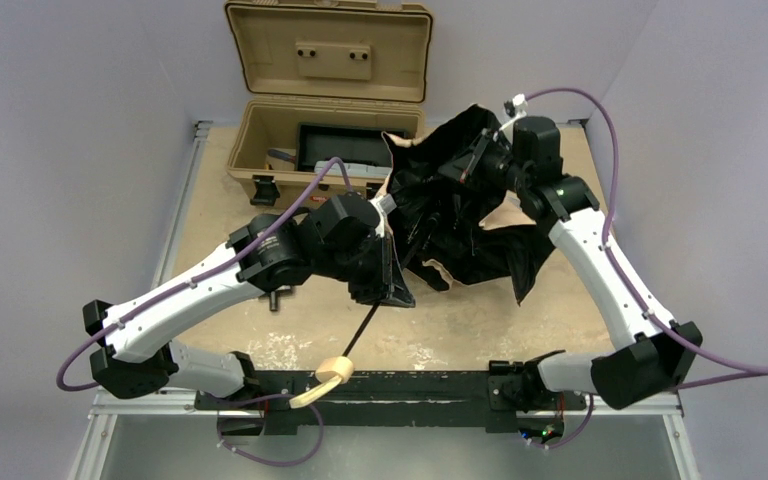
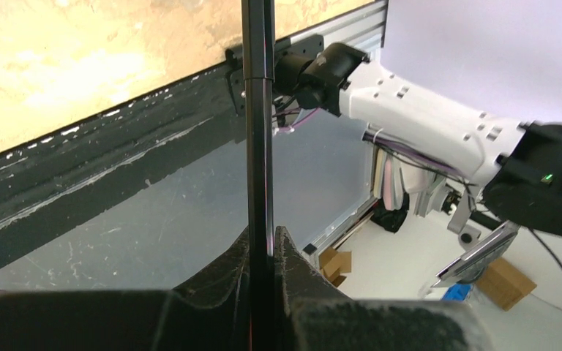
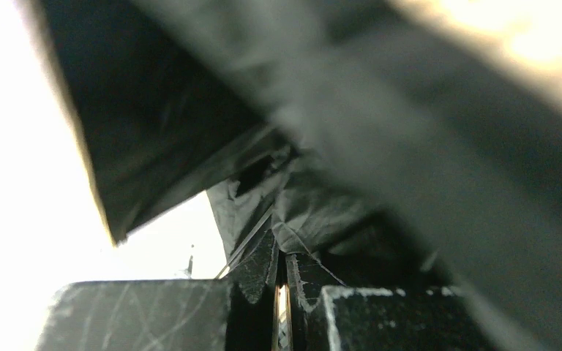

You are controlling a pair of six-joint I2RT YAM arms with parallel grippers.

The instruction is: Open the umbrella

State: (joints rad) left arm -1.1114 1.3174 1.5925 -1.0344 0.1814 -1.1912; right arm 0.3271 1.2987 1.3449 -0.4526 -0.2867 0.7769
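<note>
The umbrella is held up in the air above the sandy table, its canopy in front and to the right of the tan toolbox (image 1: pixel 330 100). Its black-lined canopy is crumpled and only half spread, so the opening looks begun but unfinished. The left gripper (image 2: pixel 261 245) is clenched on the thin shaft (image 2: pixel 257 110), while the right gripper (image 3: pixel 280 267) is pinched shut among the folds, on what I cannot tell. Next, the shaft probably wants holding firm while the canopy is pushed outward until the ribs lock.
</note>
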